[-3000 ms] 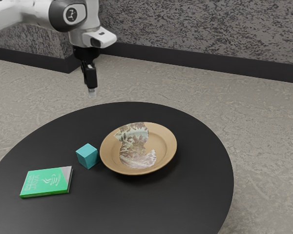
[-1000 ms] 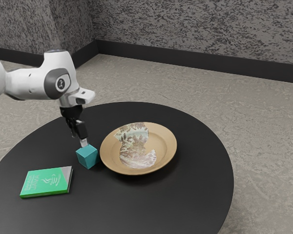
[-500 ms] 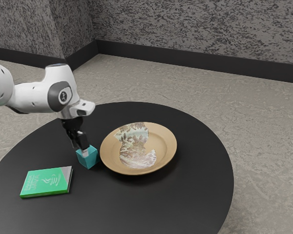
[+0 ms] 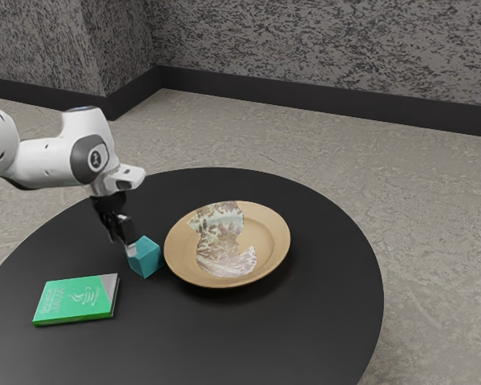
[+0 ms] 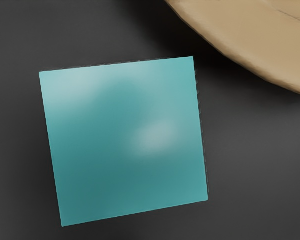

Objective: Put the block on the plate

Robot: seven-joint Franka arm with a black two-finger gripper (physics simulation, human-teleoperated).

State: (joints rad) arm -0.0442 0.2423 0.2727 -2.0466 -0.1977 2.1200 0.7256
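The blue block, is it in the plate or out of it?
Out. The teal block sits on the round black table beside the tan plate, and the wrist view shows dark tabletop between them.

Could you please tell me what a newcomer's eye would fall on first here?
Probably the teal block, vivid on the black round table, with the tool right by it. Next comes the tan plate with its patterned patch, just to the block's side toward the exterior view's right. The bright green book lies toward that view's left.
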